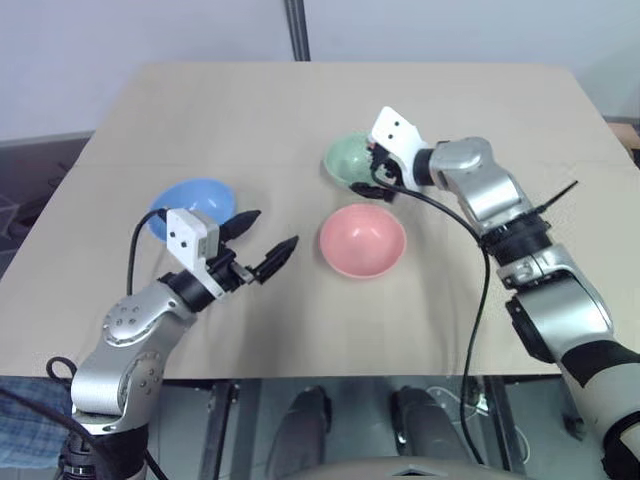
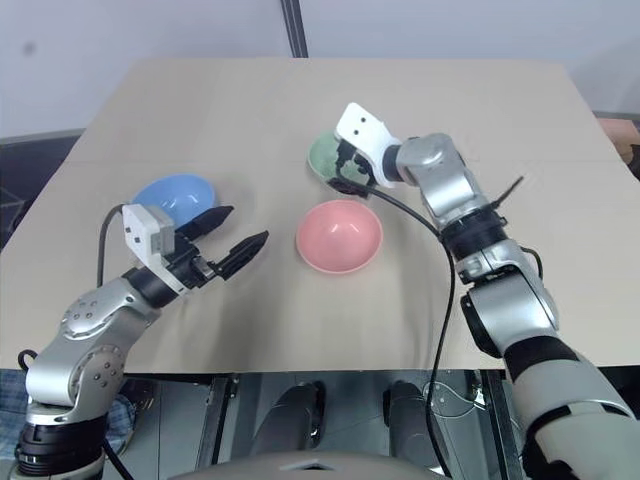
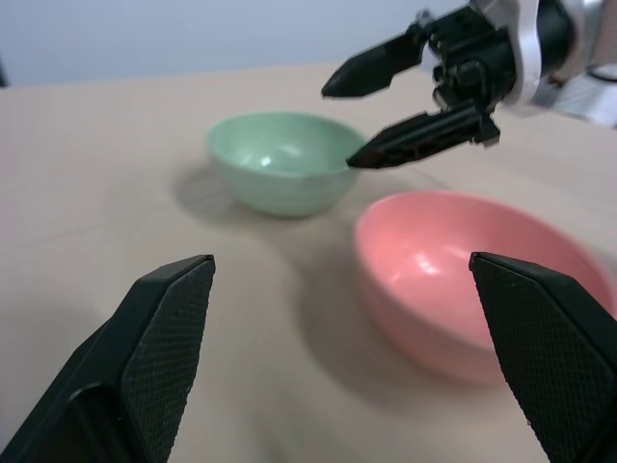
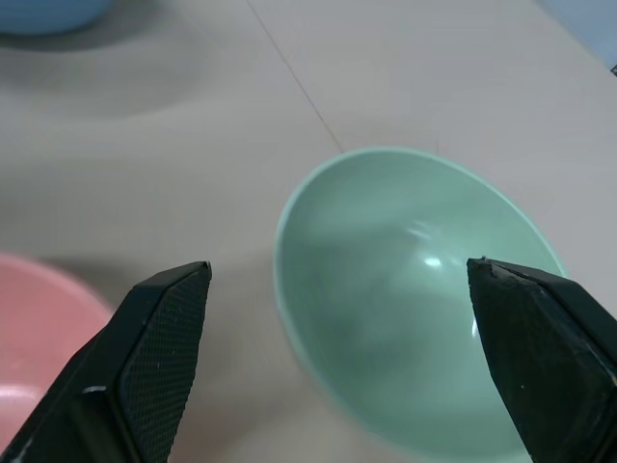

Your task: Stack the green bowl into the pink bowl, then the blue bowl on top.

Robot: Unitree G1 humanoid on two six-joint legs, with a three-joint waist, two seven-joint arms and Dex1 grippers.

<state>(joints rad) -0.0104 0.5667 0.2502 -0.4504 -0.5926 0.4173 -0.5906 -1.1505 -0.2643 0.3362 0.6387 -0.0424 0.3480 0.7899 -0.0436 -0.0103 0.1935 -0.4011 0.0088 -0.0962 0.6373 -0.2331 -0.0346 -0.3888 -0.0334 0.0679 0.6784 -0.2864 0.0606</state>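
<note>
Your table (image 1: 300, 110) carries three separate bowls. The pink bowl (image 1: 362, 240) sits at centre, the blue bowl (image 1: 192, 207) at its nine o'clock, the green bowl (image 1: 352, 160) at its twelve o'clock. Your right hand (image 3: 381, 111) hovers over the green bowl's rim, fingers spread, empty. Your left hand (image 1: 262, 243) hangs beside the blue bowl, spread wide, holding nothing.
</note>
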